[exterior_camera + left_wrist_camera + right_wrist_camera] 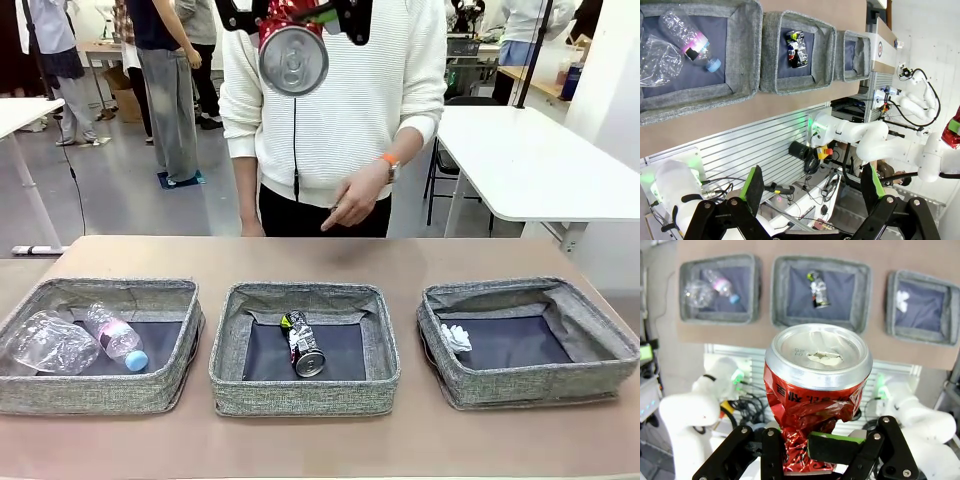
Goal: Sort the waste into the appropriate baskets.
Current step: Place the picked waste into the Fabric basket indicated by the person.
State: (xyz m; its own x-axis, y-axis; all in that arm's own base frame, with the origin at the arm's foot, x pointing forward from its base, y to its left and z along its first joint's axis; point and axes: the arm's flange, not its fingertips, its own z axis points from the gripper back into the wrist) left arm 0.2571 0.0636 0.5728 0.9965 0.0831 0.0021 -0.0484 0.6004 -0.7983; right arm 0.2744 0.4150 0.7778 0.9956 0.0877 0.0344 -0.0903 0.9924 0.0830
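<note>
A crushed red can [817, 390] is clamped in the right tool [815, 450], raised high over the surface [320, 255] above the middle basket [305, 395]. A black-silver can [303, 343] is seen in that basket, two clear bottles [85, 340] in the left basket [95, 390], a paper wad [456, 337] in the right basket [530, 385]. The left tool [812, 192] is spread wide, with nothing held.
</note>
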